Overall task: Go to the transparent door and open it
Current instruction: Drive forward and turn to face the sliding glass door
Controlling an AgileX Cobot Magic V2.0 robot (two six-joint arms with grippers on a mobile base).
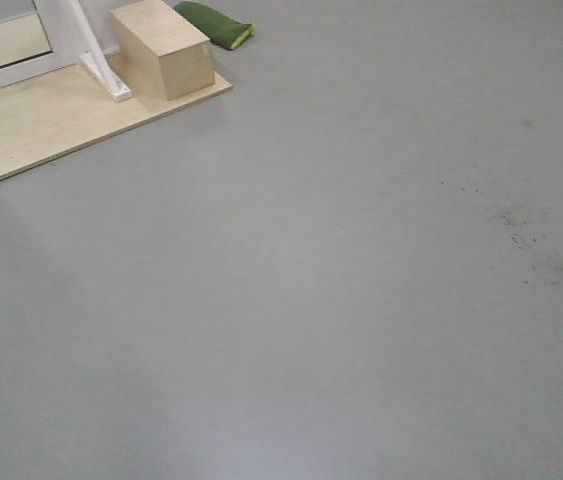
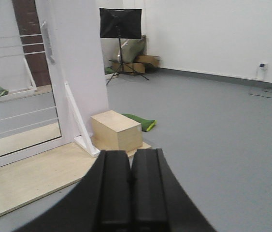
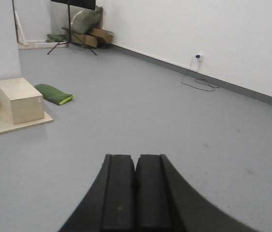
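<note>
Left gripper (image 2: 131,181): fingers pressed together, nothing held. Right gripper (image 3: 136,188): the same, shut and empty.

Door (image 2: 22,96) lies ahead and to the left of the left gripper, well apart from it, with open grey floor (image 2: 213,145) and a low wooden platform (image 2: 29,179) between. We see it in the left part of the left wrist view and at the top left corner of the exterior view. The right wrist view shows no glass at all, so we judge the left arm the nearer one.

Handle (image 2: 47,43) sits on the door's stile nearest the left gripper. Its long axis runs vertical, and it sits high in the left wrist view, well above the fingertips.

Box (image 2: 116,130) stands on the platform almost straight ahead of the left gripper, to the right of the door. A green cushion (image 2: 139,122) lies just beyond the box.

Our reading: the base has yet to close in, heading forward and left, keeping clear of the box. The left gripper would then need opening and lifting to take the upright handle.
</note>
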